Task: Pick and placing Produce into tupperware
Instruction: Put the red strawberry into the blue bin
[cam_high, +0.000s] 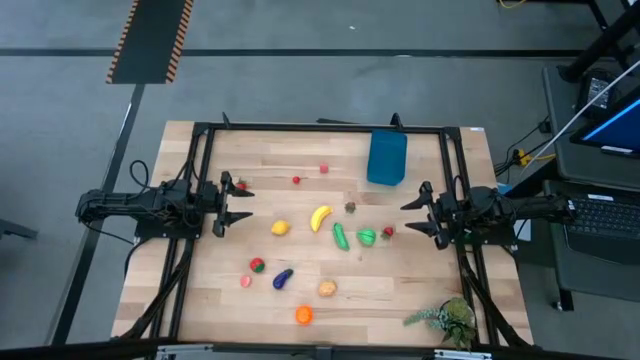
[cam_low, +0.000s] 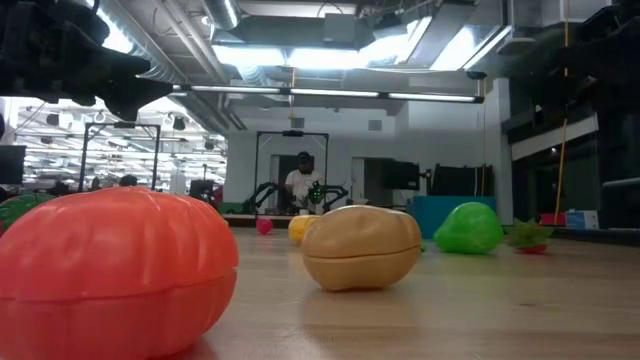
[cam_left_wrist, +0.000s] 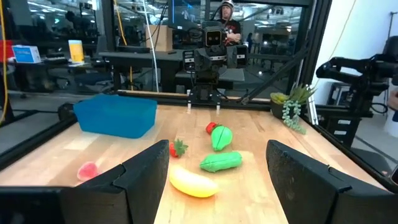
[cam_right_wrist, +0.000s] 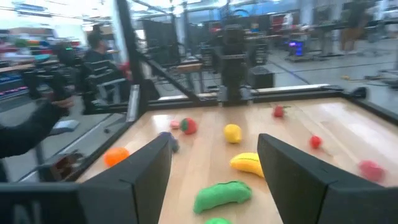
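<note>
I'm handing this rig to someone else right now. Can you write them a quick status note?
Left gripper: open, empty, at the table's left edge.
Right gripper: open, empty, at the right edge.
Tupperware: at the far side, right of centre; nothing visible in it.
Produce: all loose on the table, including the banana, cucumber, purple piece and orange piece.
Done: nothing placed.
Left: every piece.

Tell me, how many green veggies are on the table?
2 that I can see: a long green cucumber near the middle, beside the yellow banana, and a rounder green piece just right of it. None look hidden.
</note>
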